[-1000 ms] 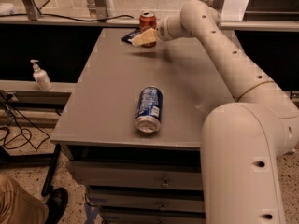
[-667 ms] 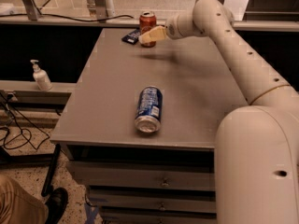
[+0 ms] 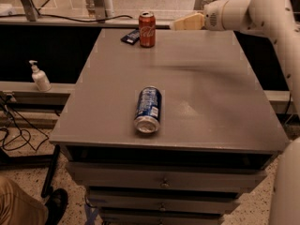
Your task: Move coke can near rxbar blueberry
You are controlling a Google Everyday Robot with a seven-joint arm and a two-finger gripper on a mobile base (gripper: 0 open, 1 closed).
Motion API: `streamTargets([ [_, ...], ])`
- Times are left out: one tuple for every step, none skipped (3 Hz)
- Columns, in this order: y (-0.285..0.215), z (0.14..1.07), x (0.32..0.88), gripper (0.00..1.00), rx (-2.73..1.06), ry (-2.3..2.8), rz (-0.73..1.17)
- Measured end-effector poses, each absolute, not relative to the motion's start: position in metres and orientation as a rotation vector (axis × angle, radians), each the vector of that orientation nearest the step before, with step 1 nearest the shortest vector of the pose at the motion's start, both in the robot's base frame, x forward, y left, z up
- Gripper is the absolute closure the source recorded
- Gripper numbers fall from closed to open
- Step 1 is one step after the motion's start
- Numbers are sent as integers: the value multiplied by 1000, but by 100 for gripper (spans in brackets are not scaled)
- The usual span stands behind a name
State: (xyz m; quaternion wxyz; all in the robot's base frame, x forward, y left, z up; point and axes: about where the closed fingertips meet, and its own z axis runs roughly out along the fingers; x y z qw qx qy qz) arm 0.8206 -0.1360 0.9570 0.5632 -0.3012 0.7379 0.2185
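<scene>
The red coke can (image 3: 146, 29) stands upright near the far edge of the grey table (image 3: 206, 102), a little left of centre. The dark navy rxbar blueberry (image 3: 130, 36) lies flat just left of the can, touching or nearly touching it. My gripper (image 3: 180, 23) hangs above the table's far edge, to the right of the can and apart from it, holding nothing.
A blue and white can (image 3: 148, 109) lies on its side near the table's front centre. A soap dispenser (image 3: 40, 77) stands on a ledge to the left. Drawers sit below the tabletop. A person's shoe (image 3: 55, 204) shows at the lower left.
The gripper has drawn away from the coke can to the right and upward. The can now stands free next to the rxbar.
</scene>
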Motion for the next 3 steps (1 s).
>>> streamTargets([
  [-191,1008,780,0,-683,1571,556],
  [-233,1057,741,0,-657,1415,562],
  [-233,1060,737,0,-659,1398,563],
])
